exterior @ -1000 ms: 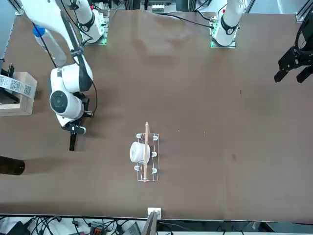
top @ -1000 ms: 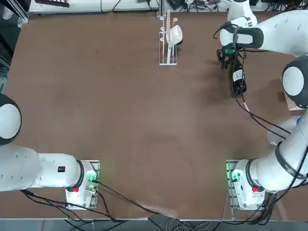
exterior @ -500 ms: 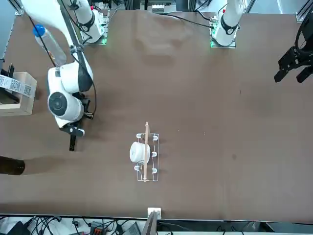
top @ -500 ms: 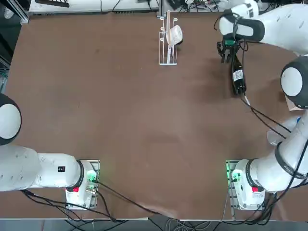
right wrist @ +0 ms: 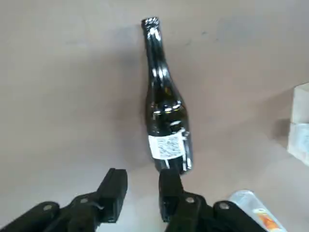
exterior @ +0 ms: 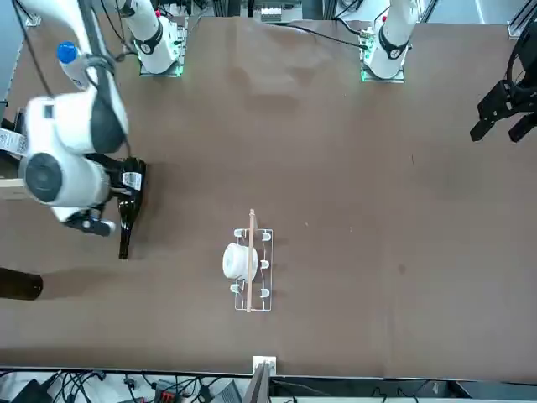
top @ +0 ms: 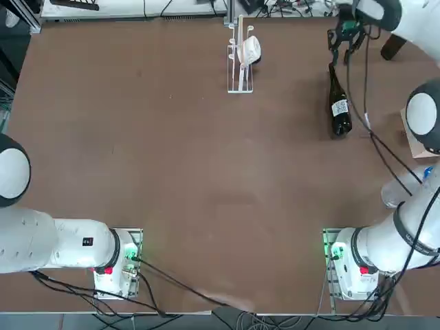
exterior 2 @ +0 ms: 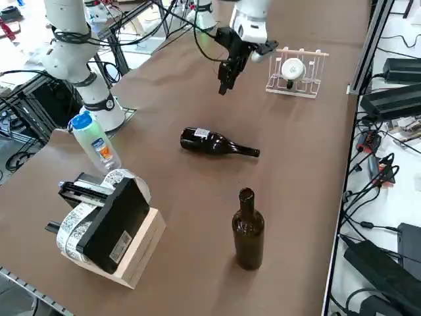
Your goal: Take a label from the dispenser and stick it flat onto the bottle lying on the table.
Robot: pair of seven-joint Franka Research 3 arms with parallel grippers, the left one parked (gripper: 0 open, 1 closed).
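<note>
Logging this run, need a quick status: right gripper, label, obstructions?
Right gripper open, empty, above table. Label on lying bottle. Nothing seen between them.

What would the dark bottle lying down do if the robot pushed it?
The dark bottle would probably roll, since its body is round and it lies on its side. It might curve as it rolls, because the neck is much thinner than the body. Its shiny surface looks like glass, so it could be slippery.

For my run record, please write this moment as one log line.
right gripper: open, empty, above table | label: on bottle body | bottle: lying on table, not held | dispenser: on table
</note>
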